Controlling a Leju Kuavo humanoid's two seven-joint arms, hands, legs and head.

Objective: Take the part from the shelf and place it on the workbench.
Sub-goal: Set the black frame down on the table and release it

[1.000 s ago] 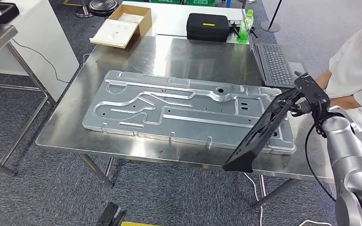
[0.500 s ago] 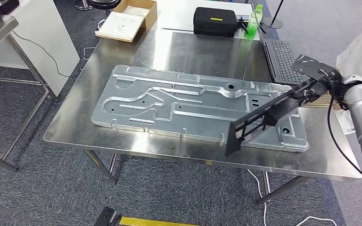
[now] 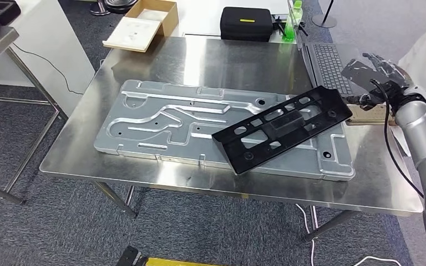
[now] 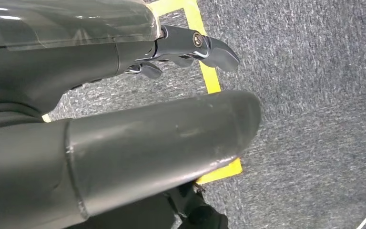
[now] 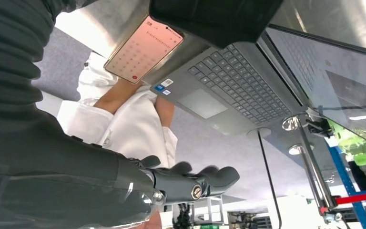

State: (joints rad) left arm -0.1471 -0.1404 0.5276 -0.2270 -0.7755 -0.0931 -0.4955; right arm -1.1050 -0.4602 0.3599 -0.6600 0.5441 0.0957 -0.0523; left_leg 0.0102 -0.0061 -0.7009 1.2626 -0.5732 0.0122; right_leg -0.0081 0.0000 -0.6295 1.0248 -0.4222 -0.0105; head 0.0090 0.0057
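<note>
Black and slotted, the part (image 3: 282,128) was seen lying aslant on the metal panel (image 3: 161,124) on the workbench (image 3: 227,55), its right end just beside the right hand (image 3: 381,69), whose fingers were spread with nothing held. Nothing was seen in the left hand (image 4: 190,45), though how far its fingers were parted could not be told. The part could be knocked if the right hand were drawn back low, and the laptop (image 3: 327,66) near it could be struck.
</note>
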